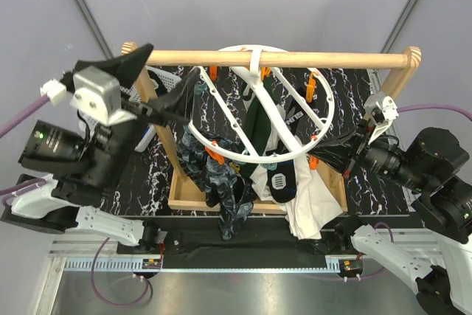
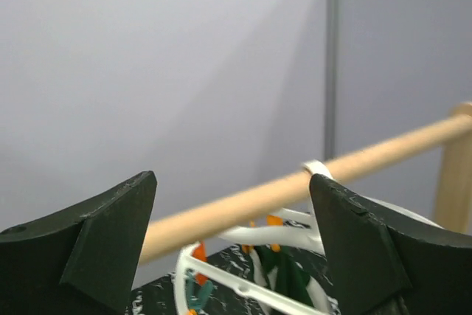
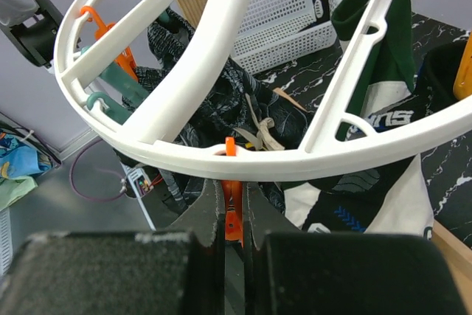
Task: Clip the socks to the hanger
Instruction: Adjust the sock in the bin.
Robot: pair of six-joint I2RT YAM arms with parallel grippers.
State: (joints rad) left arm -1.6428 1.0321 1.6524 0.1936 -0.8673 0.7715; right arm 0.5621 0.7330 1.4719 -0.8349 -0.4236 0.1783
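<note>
Right claw (image 3: 233,198) is pinched tight on an orange peg (image 3: 234,228) just under the hanger (image 3: 184,71) rim, and the peg's lower end is visible. Socks (image 3: 214,112) hang bunched just beyond. Left claw (image 2: 232,176) is spread wide, with the wooden rail (image 2: 243,204) behind it.

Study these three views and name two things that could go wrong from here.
1. The right gripper is shut on an orange peg below the rim of the hanger, which hangs from the wooden rail; a pull may swing or tilt it.
2. The left gripper is open and empty near the rail, so no sock is ready at that peg; reaching in could snag the socks already hanging.
</note>
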